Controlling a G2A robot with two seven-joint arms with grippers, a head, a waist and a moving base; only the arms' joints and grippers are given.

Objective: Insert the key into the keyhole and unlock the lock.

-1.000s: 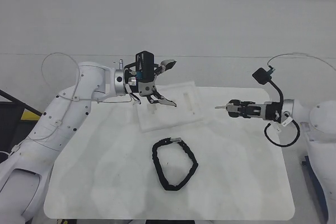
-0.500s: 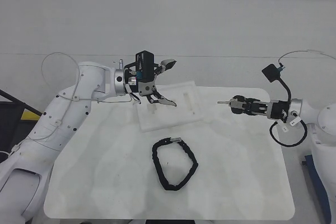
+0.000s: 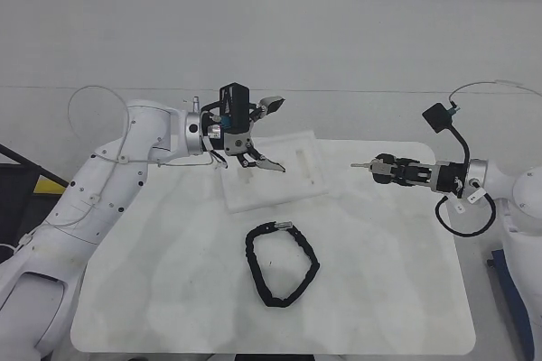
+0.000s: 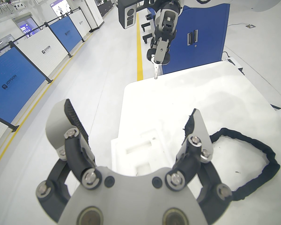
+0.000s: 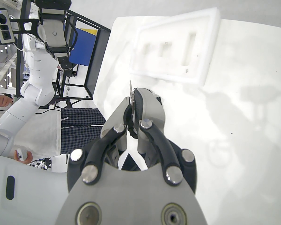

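Clenching the key [image 3: 359, 166] in the jaws of our right gripper [image 3: 377, 167] above the right side of the tabletop [image 3: 163, 271], we hold our left gripper [image 3: 273, 135], jaws released, over the foam tray [image 3: 303, 180]; the chain lock [image 3: 262, 231] lies looped mid-tabletop, apart from both.

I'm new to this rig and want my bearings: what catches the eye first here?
A black chain lock lies looped in the middle of the table. The right gripper holds a small key in the air, apart from the lock, while the left gripper hangs open by a white foam tray.
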